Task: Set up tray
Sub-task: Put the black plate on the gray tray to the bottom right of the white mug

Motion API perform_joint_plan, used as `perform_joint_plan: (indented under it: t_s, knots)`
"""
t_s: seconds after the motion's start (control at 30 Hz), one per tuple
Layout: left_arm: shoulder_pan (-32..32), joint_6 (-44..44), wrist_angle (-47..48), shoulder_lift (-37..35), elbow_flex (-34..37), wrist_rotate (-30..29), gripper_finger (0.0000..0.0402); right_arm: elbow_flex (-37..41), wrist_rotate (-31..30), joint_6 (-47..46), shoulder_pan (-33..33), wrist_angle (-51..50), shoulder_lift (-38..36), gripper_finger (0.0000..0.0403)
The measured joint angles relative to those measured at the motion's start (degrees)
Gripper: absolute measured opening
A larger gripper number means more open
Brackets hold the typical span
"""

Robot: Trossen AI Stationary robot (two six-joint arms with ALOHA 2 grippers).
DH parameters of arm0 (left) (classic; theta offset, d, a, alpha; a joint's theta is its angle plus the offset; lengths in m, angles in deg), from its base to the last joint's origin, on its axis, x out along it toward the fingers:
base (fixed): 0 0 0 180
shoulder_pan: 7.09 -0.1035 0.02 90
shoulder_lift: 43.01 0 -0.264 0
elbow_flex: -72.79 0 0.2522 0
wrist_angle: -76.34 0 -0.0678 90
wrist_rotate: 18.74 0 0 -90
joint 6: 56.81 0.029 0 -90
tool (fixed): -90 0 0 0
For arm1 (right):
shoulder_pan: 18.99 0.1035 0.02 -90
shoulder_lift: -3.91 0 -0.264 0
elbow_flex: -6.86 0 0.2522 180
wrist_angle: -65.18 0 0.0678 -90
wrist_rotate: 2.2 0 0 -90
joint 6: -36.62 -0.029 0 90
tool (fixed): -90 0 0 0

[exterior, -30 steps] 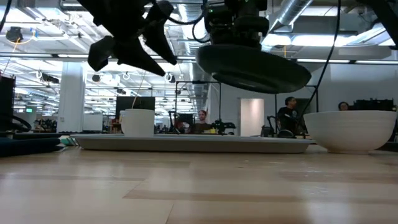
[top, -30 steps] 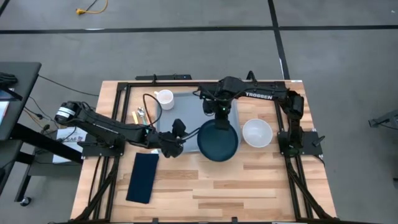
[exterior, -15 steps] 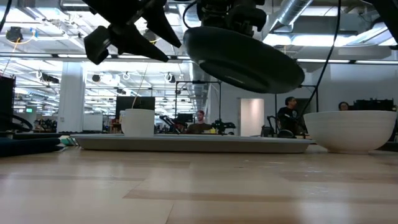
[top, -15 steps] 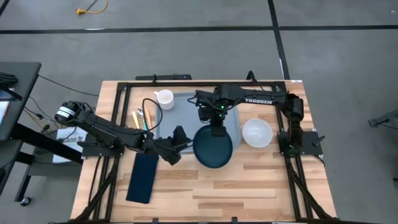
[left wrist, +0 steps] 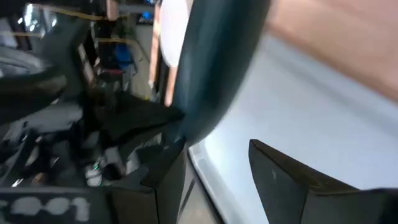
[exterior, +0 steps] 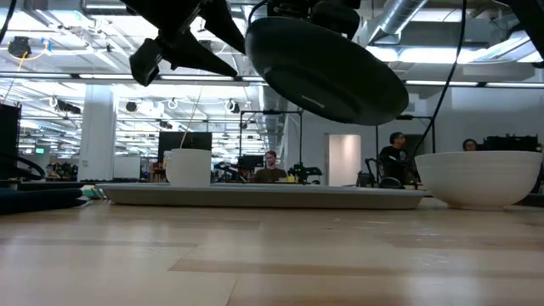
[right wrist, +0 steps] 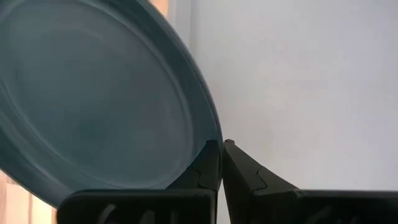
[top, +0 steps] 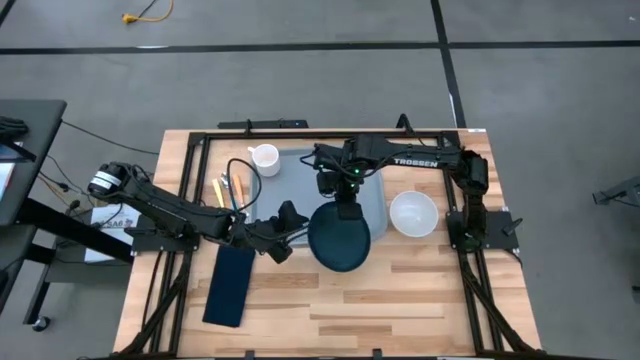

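Tray (top: 300,180) (grey-blue, low rim) lies flat on the wooden table (top: 400,290), at 12 o'clock from table centre, between the two arm bases. In the low view it shows as a thin wide slab (exterior: 263,195) resting on the wood.

Right gripper (top: 346,207) sits over the tray near its middle, fingers closed tight on the rim of the dark teal plate (top: 339,238). Right wrist view shows both fingers (right wrist: 208,171) pinched together on the plate edge (right wrist: 93,99), tray surface (right wrist: 298,81) pale beyond it. Plate is off the table, tilted (low view: one side clearly lower) (exterior: 327,72), hanging past the tray's 6 o'clock edge, partly over bare wood.

Left gripper (top: 282,232) is at 9 o'clock of the plate, close beside it, over the tray's 7 o'clock corner. Its fingers are spread apart, holding nothing; left wrist view shows a clear gap between the two dark fingers (left wrist: 292,180), with the plate rim (left wrist: 211,68) and tray (left wrist: 298,106) ahead. In the low view it is raised above the table (exterior: 183,47).

White mug (top: 265,158) stands on the tray at its 10 o'clock corner. White bowl (top: 413,213) sits on the table at 3 o'clock of the tray, just beside it. Dark navy napkin (top: 229,285) lies on the wood at 7 o'clock of the tray. Cutlery (top: 229,188) lies just off the tray's 9 o'clock edge (pieces too small to tell apart).
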Motion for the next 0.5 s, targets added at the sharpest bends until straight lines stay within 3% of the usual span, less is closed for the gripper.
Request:
perform_joint_plan:
  t_s: [0.2,0.4,0.5]
  knots:
    - [0.9,0.5,0.0,0.0,0.0,-4.5,0.0170,0.0,0.0,-0.1,0.0,0.0,0.0,0.0000]
    - [2.7,2.7,-0.3,0.0,0.0,3.0,0.0170,0.0,0.0,0.0,0.0,-0.1,0.0,0.0000]
    - [3.1,6.7,-2.8,0.8,0.0,4.0,0.0169,0.0,0.0,-0.1,0.0,0.1,0.0,0.0000]
